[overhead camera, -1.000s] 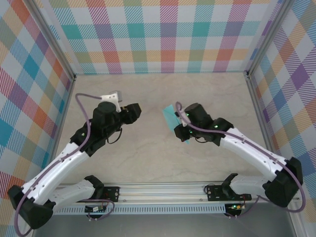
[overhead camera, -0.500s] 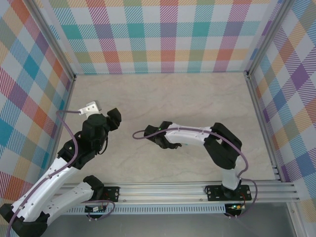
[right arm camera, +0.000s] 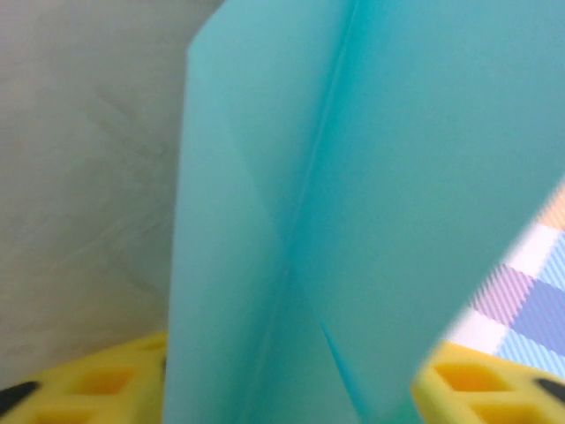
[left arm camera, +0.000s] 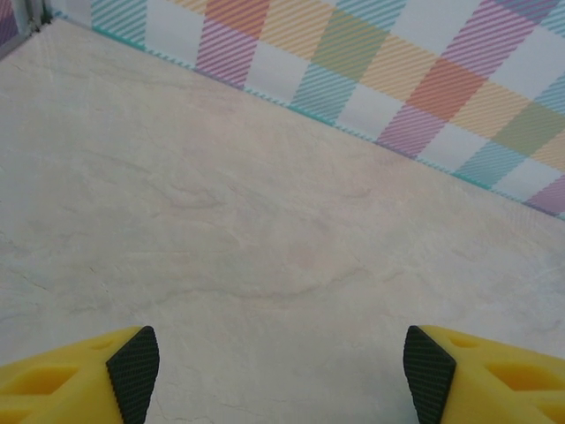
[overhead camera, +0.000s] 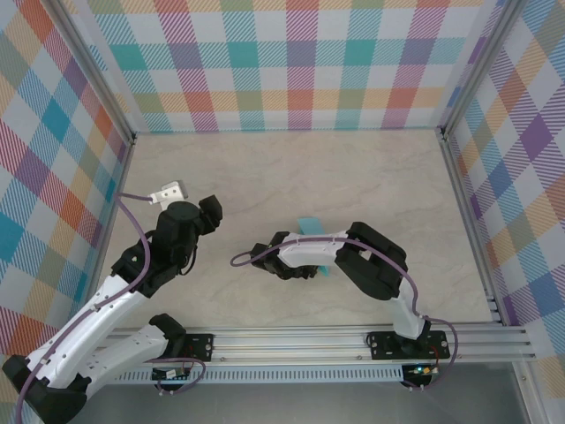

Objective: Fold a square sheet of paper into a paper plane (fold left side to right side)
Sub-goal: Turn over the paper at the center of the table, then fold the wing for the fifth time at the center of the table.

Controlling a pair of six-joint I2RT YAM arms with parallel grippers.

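I'm seeing the paper plane [right arm camera: 353,177] as thin, matt turquoise paper, smooth between its sharp creases. The table [left arm camera: 265,221] is looking like pale, matt, faintly veined stone. The fingers [left arm camera: 494,375] of my left hand [left arm camera: 281,375] are showing as yellow plastic with dull black, rubbery-looking pads [left arm camera: 134,371].

turquoise paper [overhead camera: 308,224]: just beside right gripper [overhead camera: 291,267], partly hidden by its forearm
left gripper [overhead camera: 210,210]: well apart from paper
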